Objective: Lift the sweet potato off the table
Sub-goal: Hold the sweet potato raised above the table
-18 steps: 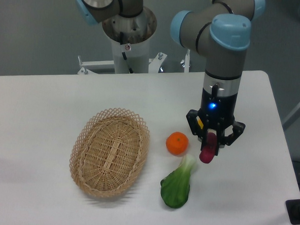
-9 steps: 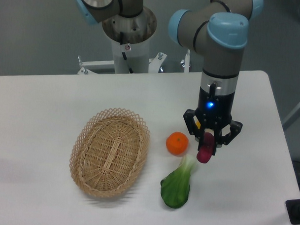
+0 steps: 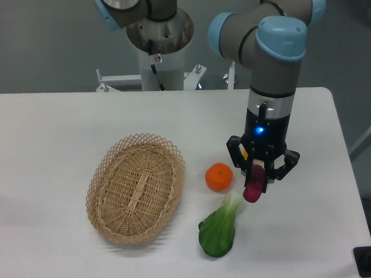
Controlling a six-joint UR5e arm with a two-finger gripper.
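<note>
Right, nearest the camera a green leafy vegetable is lying on the table, its pale stalk end pointing up toward the gripper. Just left of it a woven basket is sitting, with nothing showing inside it. A round orange is resting between basket and gripper, close to the stalk tip.

Next back, the gripper is hanging fingers-down with the sweet potato pinched between them. Fingers are closed narrow on its upper part; the lower end is sticking out below the tips. Long axis is running roughly vertical, leaning a little, so the tuber is dangling straight under the fingers rather than off to one side. The bottom end is well clear of the table, sitting beside the stalk tip and apart from the orange.

Versus a second ago: the gripper and the tuber are sitting slightly further left in frame. Versus half a second ago: practically no change, so the arm is reading as paused. Orange, greens and basket are staying put.

Furthest back, the arm's base column is standing behind the table edge.
</note>
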